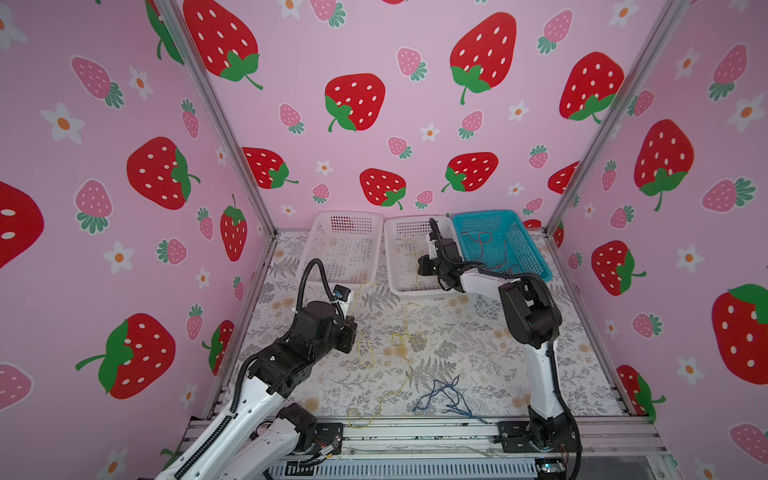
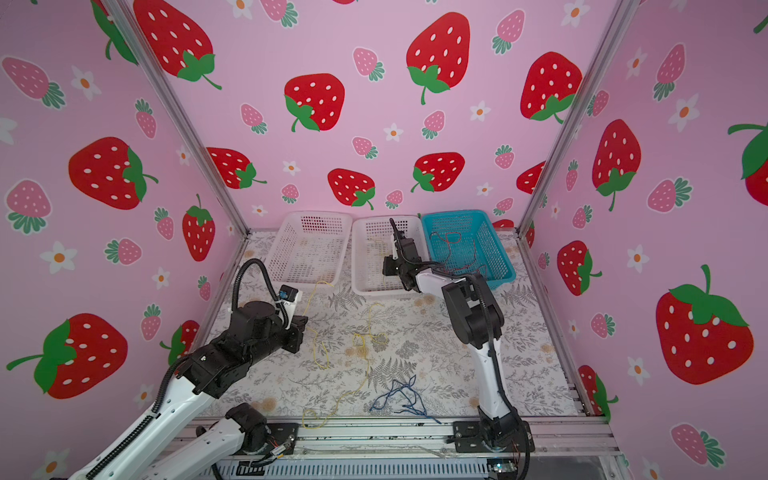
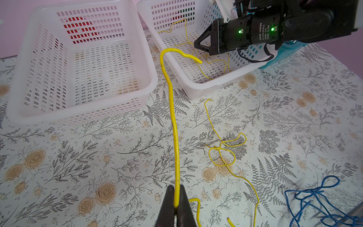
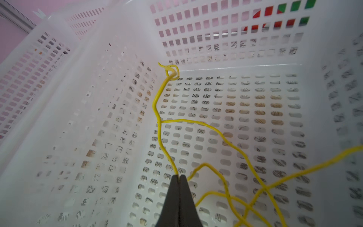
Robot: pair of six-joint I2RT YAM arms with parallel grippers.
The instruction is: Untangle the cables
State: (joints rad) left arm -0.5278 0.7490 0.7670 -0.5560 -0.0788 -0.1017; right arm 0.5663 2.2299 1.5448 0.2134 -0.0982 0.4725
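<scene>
Twice pinched yellow cables (image 3: 173,118): left gripper (image 3: 176,189) at lower centre, length running straight up-frame toward white basket (image 3: 206,86); right gripper (image 4: 179,176) clamped inside it.

Thin yellow cables (image 1: 401,340) sprawled, loosely knotted, across the table (image 1: 478,345); another yellow strand (image 4: 160,127) lay inside the white basket (image 1: 411,293); a red cable (image 1: 478,242) curled in the blue basket (image 1: 536,262); a dark blue tangle (image 1: 444,392) sat near the front.
</scene>
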